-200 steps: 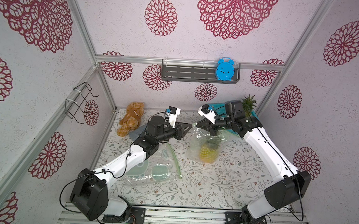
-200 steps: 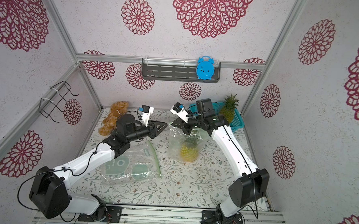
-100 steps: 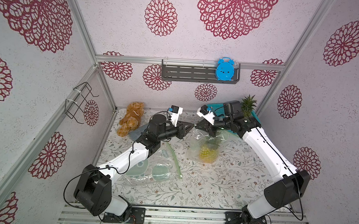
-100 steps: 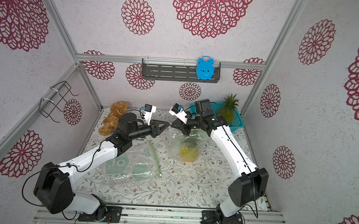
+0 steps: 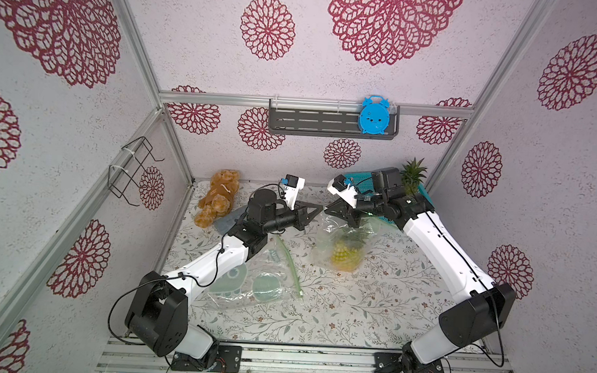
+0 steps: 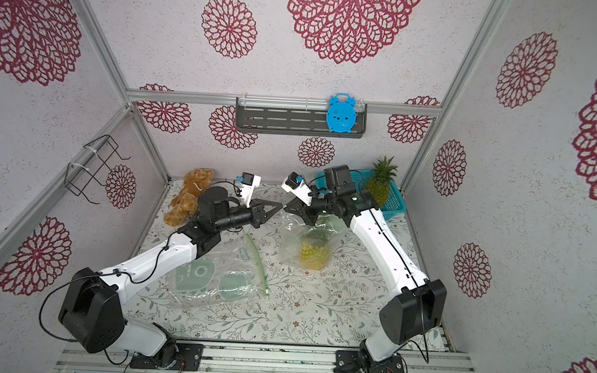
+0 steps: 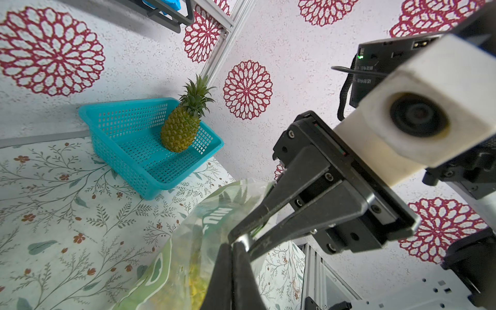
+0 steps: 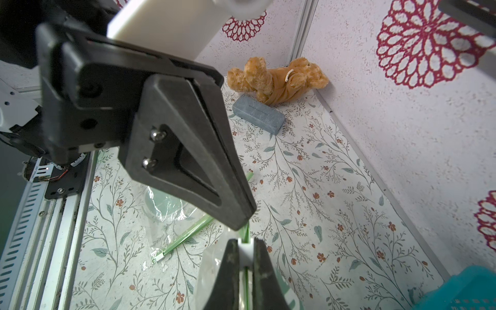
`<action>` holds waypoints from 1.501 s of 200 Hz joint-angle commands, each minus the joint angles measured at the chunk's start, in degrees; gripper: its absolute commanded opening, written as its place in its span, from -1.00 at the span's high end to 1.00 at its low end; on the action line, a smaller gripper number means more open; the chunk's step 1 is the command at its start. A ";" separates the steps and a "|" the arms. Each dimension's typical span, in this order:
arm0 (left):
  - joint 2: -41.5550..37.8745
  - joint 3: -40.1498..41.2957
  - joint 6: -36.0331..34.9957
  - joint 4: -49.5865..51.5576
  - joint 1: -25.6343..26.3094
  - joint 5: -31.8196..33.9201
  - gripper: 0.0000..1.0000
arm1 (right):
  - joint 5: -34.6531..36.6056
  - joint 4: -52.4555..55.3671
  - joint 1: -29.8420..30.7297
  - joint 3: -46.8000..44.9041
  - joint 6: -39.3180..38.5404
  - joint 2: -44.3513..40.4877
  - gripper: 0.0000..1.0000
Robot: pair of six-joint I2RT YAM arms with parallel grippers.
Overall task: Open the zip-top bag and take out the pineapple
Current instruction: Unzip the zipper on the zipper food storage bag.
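The zip-top bag, with the pineapple a yellow blur inside, stands right of the worktop's middle. Its top is held up by the right fingers, pinched shut on the white end of the green zip strip. The left fingers, partly open a second ago, have now closed just beside them at that top edge, so the pull-apart looks ready to begin. Whether they caught any plastic is hidden behind their tips, and I cannot tell if the zip is still sealed.

white lettering on zip-top bag, unreadable
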State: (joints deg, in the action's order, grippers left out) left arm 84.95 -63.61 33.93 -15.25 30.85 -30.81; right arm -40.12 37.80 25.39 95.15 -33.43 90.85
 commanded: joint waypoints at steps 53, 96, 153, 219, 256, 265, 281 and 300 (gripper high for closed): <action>-3.92 0.49 -3.15 5.27 -0.61 9.05 1.00 | 5.63 3.21 -0.01 2.25 -0.53 -1.20 1.00; -5.89 1.65 -3.50 5.98 -0.84 12.39 1.00 | 8.46 4.68 -1.08 2.28 -0.58 -2.29 1.00; -7.82 2.79 -3.72 6.63 -1.41 15.71 1.00 | 12.03 6.41 -3.03 0.89 -1.14 -4.08 1.00; -9.05 3.32 -3.75 7.46 -2.27 16.52 1.00 | 12.68 4.77 -6.90 -3.43 -0.74 -8.11 1.00; -9.87 3.58 -4.14 8.35 -2.73 17.77 1.00 | 14.20 4.82 -8.77 -5.56 -0.51 -9.84 1.00; -10.05 3.63 -4.25 8.66 -2.85 18.04 1.00 | 14.67 4.75 -9.22 -6.04 -0.50 -10.28 1.00; -10.45 3.76 -4.45 9.17 -3.07 18.63 1.00 | 15.27 4.74 -9.99 -7.05 -0.36 -11.16 1.00; -11.09 4.18 -4.60 9.53 -3.24 19.54 1.00 | 16.17 4.44 -11.05 -8.34 -0.18 -12.43 1.00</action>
State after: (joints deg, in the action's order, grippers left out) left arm 76.84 -60.23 30.61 -7.20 31.14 -18.48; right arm -32.62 40.53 18.79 87.74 -33.54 82.11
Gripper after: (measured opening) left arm 0.040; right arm 0.101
